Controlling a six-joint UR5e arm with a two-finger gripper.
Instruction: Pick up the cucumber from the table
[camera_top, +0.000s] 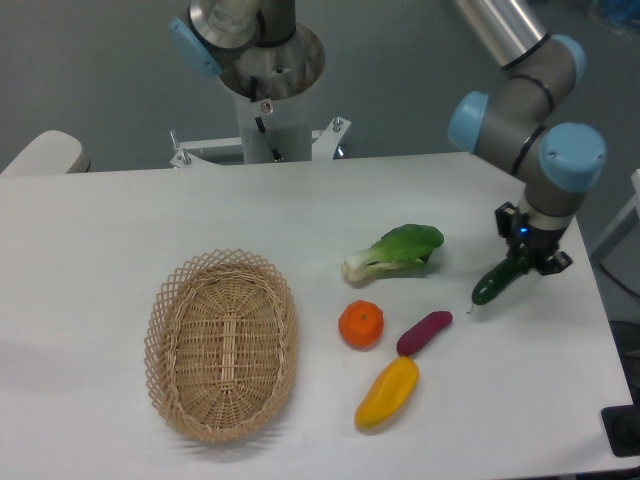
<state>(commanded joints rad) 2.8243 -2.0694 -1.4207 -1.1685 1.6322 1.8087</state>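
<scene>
The dark green, glossy cucumber (495, 283) hangs tilted at the right of the white table (120, 230). Its upper end is between the fingers of my gripper (528, 260), which is shut on it. Its lower stem tip points down-left, close to the table surface; I cannot tell if it touches. The gripper hangs from the arm's wrist at the far right, near the table's right edge.
A light green bok choy (395, 250) lies left of the cucumber. An orange fruit (361, 324), a small purple sweet potato (424, 333) and a yellow pepper (387, 393) lie front centre. A wicker basket (222, 345) sits at the left. The robot base (265, 90) stands at the back.
</scene>
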